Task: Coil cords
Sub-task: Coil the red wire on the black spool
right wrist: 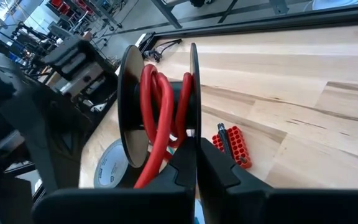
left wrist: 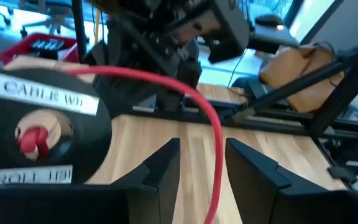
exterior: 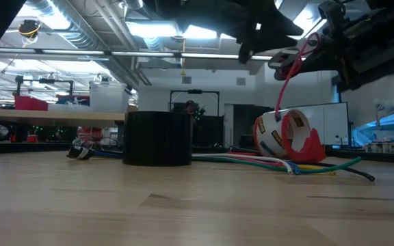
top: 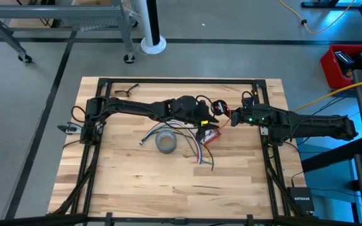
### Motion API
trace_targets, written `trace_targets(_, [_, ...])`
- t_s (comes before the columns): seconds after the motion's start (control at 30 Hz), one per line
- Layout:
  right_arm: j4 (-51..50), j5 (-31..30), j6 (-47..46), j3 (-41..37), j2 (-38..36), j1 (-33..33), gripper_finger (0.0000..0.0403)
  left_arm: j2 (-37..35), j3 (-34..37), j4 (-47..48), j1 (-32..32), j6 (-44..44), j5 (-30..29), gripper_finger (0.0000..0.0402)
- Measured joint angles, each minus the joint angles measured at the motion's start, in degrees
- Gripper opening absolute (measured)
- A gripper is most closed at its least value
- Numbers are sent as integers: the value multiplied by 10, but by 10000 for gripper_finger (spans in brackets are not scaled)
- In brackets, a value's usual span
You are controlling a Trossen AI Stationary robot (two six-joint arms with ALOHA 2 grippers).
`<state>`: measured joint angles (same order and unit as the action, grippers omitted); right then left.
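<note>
The right gripper (right wrist: 196,163) has its two dark fingers pinched together on the rim of a small black plastic spool (right wrist: 157,109), holding it lifted above the wooden table (top: 137,182), apparently so the thin red wire (right wrist: 160,118) can wind onto its hub. The left gripper (left wrist: 201,163), just beside the spool, stands with fingers apart and the wire running loosely between them, seemingly guiding it. Below lie a grey tape roll (top: 166,142) and a bundle of coloured cords (exterior: 279,162), still uncoiled.
</note>
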<state>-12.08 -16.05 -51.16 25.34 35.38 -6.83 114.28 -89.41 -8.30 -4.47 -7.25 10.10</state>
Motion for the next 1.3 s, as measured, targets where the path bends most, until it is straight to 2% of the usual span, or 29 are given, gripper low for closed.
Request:
trace_targets(0.23, [18, 0, 0, 0, 0, 0, 3, 0, 0, -20, 0, 0, -28, 120])
trace_targets(0.6, [60, 0, 0, 0, 8, 0, 3, 0, 0, -53, 5, 0, -29, 120])
trace_targets(0.77, [82, -29, 2, 0, 18, 0, 3, 0, 0, -59, 5, -10, -29, 120])
trace_targets(1.3, [148, -29, 8, 0, 53, 1, 3, 3, 0, -58, 5, -16, -29, 119])
